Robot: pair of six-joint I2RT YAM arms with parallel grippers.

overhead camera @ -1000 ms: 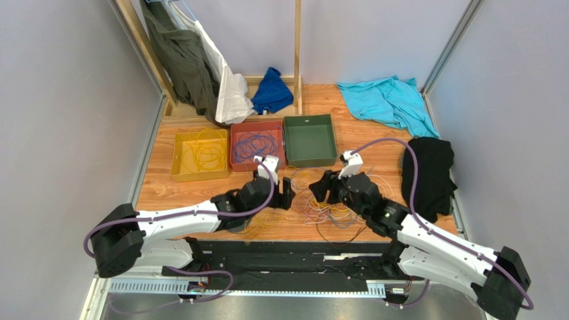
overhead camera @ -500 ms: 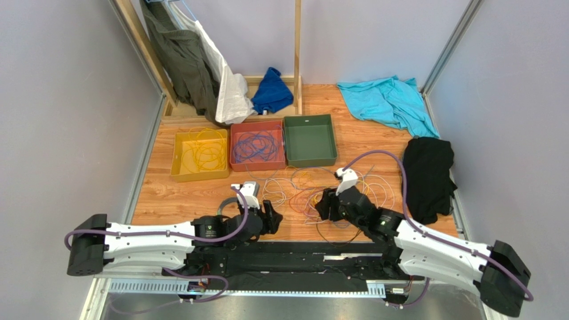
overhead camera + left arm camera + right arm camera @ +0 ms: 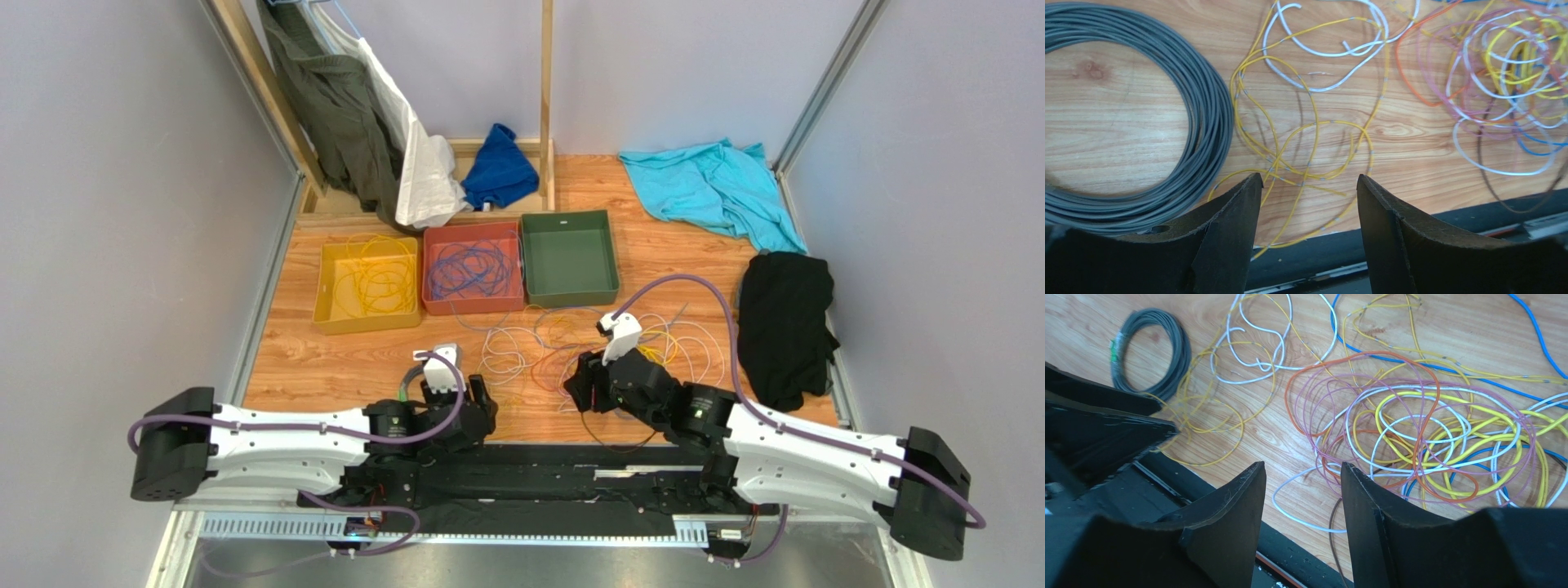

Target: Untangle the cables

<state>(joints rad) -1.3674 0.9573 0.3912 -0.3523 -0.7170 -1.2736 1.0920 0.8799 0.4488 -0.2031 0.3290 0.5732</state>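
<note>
Cables lie tangled at centre-right of the right wrist view, up and right of the right gripper, the nearer one; jaws apart, empty. A yellow loop lies straight ahead of the left gripper, likewise apart and empty.

I can read no text, label, brand or number in any of my three views. The small green tag on the grey cable coil is too small for me to make out any print.
</note>
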